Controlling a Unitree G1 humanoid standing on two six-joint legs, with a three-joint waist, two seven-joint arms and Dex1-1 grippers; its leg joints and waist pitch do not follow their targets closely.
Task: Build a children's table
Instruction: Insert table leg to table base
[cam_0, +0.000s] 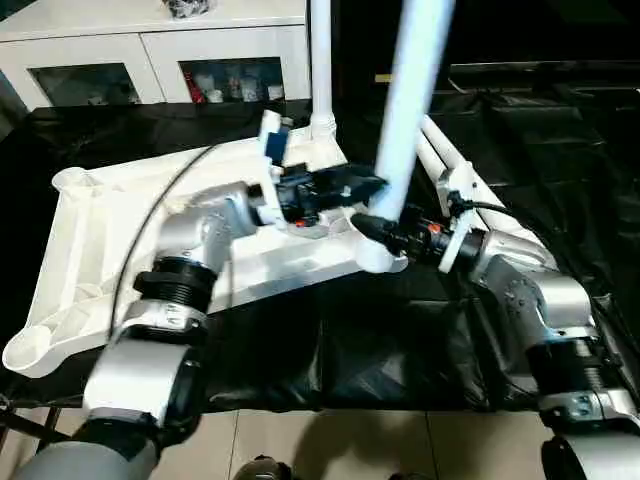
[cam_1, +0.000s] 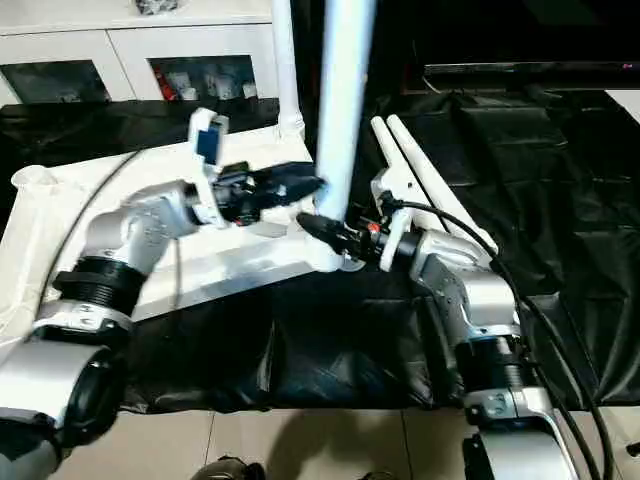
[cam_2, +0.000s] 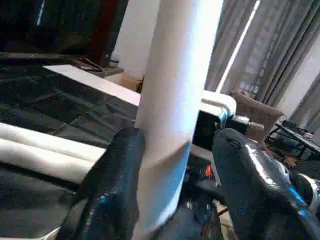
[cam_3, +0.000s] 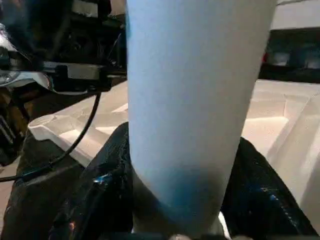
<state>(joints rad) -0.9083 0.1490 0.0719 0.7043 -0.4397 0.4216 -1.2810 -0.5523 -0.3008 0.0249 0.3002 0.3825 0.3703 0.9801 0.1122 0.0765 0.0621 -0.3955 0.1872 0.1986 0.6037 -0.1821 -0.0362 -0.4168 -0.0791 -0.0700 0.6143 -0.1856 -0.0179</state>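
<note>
A white plastic tabletop lies upside down across the left half of the frame, its ribbed underside facing up, on a black sheet spread over a table. One round corner socket sits at the lower left of the frame, another at the upper left. One white tubular leg already stands upright in the far corner socket, near the top centre of the frame.

A second leg rises steeply above the near right corner of the tabletop, leaning slightly to the right as it climbs out of the top of the frame. Its lower end hangs in the air above that corner, just right of centre.

The right gripper reaches in from the right and pinches this leg low down, one black finger on either side of the tube. The left gripper comes from the left, a little higher on the same leg; its fingers are spread, one resting against the tube, the other standing clear of it with a gap showing.

Two more white legs lie side by side on the black sheet, behind the right gripper, running towards the upper centre.

A white cabinet with glass doors fills the upper left background
</note>
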